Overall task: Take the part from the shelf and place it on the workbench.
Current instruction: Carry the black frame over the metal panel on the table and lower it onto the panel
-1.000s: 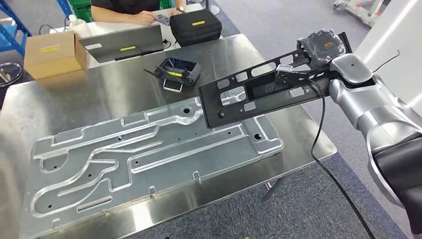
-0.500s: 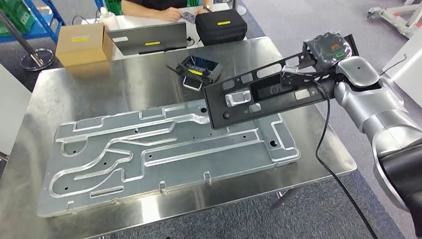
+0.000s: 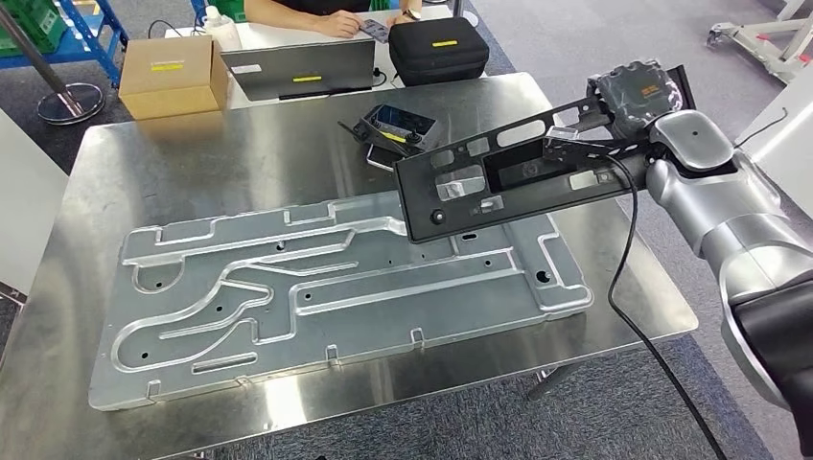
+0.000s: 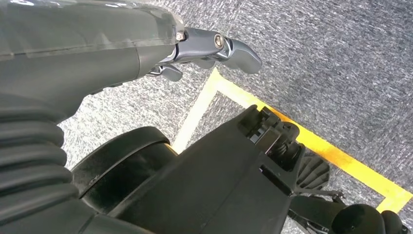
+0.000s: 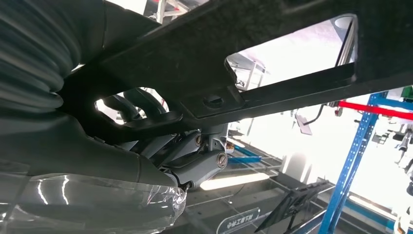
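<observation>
Up over the table (image 3: 240,163), right hand (image 3: 635,96) grips the part (image 3: 522,177): long flat black plate w/ cutouts, tilted, above grooved metal panel (image 3: 336,287). Left hand (image 4: 214,48) holds nothing.

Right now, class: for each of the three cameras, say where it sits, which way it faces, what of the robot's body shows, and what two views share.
Head view: high on the body, looking forward and down at the steel workbench and its large grooved aluminium plate; the silver right arm shows.
Left wrist view: behind the left hand, facing down at grey carpet with yellow tape; dark body parts show.
Right wrist view: behind the right hand, facing upward.
Shared: the long black perforated bracket, held by the right hand.
</observation>
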Robot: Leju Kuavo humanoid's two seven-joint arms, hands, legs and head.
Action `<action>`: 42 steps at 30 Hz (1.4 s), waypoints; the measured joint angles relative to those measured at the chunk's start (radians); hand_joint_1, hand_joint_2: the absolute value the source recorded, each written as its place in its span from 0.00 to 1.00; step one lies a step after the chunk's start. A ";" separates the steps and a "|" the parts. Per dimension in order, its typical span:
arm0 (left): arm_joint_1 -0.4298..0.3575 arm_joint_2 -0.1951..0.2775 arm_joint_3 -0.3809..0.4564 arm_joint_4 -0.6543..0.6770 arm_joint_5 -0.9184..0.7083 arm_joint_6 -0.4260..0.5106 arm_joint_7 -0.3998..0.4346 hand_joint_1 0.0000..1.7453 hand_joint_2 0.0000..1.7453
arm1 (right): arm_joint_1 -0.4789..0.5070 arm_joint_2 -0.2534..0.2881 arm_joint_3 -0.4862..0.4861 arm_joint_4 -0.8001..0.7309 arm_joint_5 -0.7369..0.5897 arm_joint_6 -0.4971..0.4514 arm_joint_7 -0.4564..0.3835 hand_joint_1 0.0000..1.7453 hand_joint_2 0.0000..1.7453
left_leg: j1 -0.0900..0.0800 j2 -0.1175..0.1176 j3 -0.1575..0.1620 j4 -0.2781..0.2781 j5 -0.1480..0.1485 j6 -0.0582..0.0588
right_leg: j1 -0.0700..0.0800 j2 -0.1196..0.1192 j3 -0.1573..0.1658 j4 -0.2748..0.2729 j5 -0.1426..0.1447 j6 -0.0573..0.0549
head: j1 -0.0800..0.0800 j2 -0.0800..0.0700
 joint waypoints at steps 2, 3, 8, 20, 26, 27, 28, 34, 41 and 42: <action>0.000 0.000 0.004 0.000 0.001 0.002 0.000 0.00 1.00 | 0.004 0.000 -0.009 0.004 -0.009 -0.003 0.001 1.00 1.00 | 0.000 0.000 0.000 0.000 0.000 0.000 | 0.000 0.000 0.000 0.000 0.000 0.001 | 0.000 0.000; 0.000 0.000 0.007 0.000 0.002 0.002 0.000 0.00 1.00 | 0.005 0.000 -0.017 0.006 -0.015 -0.004 0.001 1.00 1.00 | 0.000 0.000 0.000 0.000 0.000 0.000 | 0.000 0.000 0.000 0.000 0.001 0.001 | 0.000 0.000; 0.003 0.000 0.016 0.000 -0.001 0.005 0.001 0.00 1.00 | 0.022 -0.001 -0.046 0.021 -0.023 -0.023 -0.014 1.00 1.00 | 0.000 0.001 0.001 0.000 0.000 0.000 | 0.001 0.000 0.000 0.000 0.000 0.002 | 0.000 0.000; 0.008 0.000 0.016 0.000 -0.027 0.001 -0.002 0.00 1.00 | 0.002 0.036 -0.038 0.095 0.089 0.022 0.043 1.00 1.00 | 0.000 0.001 0.000 0.000 0.001 0.000 | 0.001 0.002 -0.002 0.003 0.001 0.001 | 0.000 0.000; 0.005 -0.002 0.016 0.000 -0.036 -0.007 -0.001 0.00 1.00 | -0.107 0.140 -0.015 0.143 0.147 0.111 0.110 1.00 1.00 | 0.000 0.003 0.001 0.000 0.002 0.000 | 0.001 0.002 -0.002 0.004 0.001 0.001 | 0.000 0.000; 0.005 -0.003 0.016 0.000 -0.035 -0.007 0.000 0.00 1.00 | -0.117 0.158 -0.013 0.148 0.149 0.115 0.114 1.00 1.00 | 0.001 0.003 0.001 0.000 0.002 0.000 | 0.001 0.002 -0.002 0.004 0.000 0.001 | 0.000 0.000; 0.005 -0.004 0.017 0.000 -0.034 -0.008 0.001 0.00 1.00 | -0.124 0.173 -0.012 0.152 0.151 0.119 0.117 1.00 1.00 | 0.001 0.003 0.001 0.000 0.002 0.000 | 0.001 0.002 -0.002 0.004 0.000 0.001 | 0.000 0.000; 0.011 -0.008 0.022 0.000 -0.031 -0.003 0.006 0.00 1.00 | -0.139 0.244 -0.004 0.176 0.161 0.121 0.128 1.00 1.00 | 0.001 0.003 0.001 0.000 0.002 0.000 | 0.001 0.002 -0.002 0.004 0.000 0.001 | 0.000 0.000; 0.017 -0.008 0.024 0.000 -0.037 -0.002 0.005 0.00 1.00 | -0.138 0.315 -0.003 0.204 0.159 0.117 0.147 1.00 1.00 | 0.000 0.003 0.000 0.000 0.002 0.000 | 0.001 0.002 -0.002 0.004 0.000 0.001 | 0.000 0.000; 0.016 -0.008 0.024 0.000 -0.039 -0.002 0.005 0.00 1.00 | -0.137 0.326 -0.003 0.207 0.159 0.115 0.151 1.00 1.00 | 0.001 0.003 0.000 0.000 0.002 0.000 | 0.001 0.002 -0.002 0.004 0.000 0.001 | 0.000 0.000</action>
